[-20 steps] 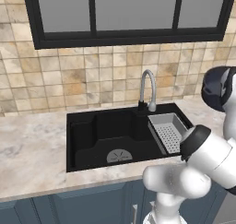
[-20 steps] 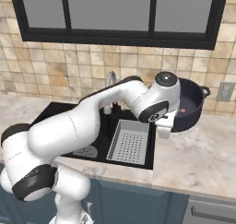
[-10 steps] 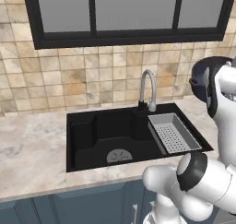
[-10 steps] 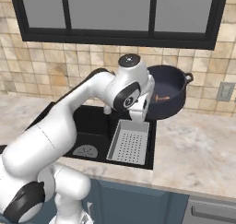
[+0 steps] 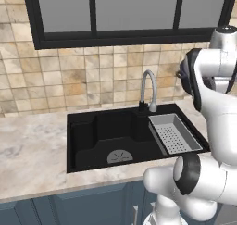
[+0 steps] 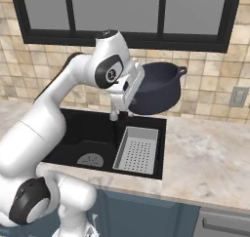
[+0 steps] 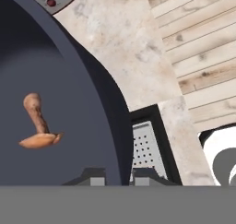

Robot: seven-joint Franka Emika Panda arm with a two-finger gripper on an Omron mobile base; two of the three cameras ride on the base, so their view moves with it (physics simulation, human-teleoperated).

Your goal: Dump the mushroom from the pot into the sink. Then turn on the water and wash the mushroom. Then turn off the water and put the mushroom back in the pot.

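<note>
My gripper (image 6: 131,92) is shut on the rim of the dark navy pot (image 6: 157,87) and holds it tilted in the air, above the strainer tray at the right end of the black sink (image 6: 83,128). In the hand view the two fingertips (image 7: 94,177) straddle the pot's rim, one inside and one outside the pot (image 7: 60,80). The orange-brown mushroom (image 7: 39,128) lies on the pot's floor. In the left base view the sink (image 5: 92,136) shows with its round grey drain.
A grey perforated strainer tray (image 6: 136,148) (image 5: 175,134) sits in the sink's right part, under the pot. The curved faucet (image 5: 147,90) rises behind the basin. Marble counter (image 6: 210,153) runs on both sides, with a tiled wall and window behind.
The pot has risen off the right-hand counter and been carried left toward the sink, tilting as it went. The gripper stays shut on its rim.
</note>
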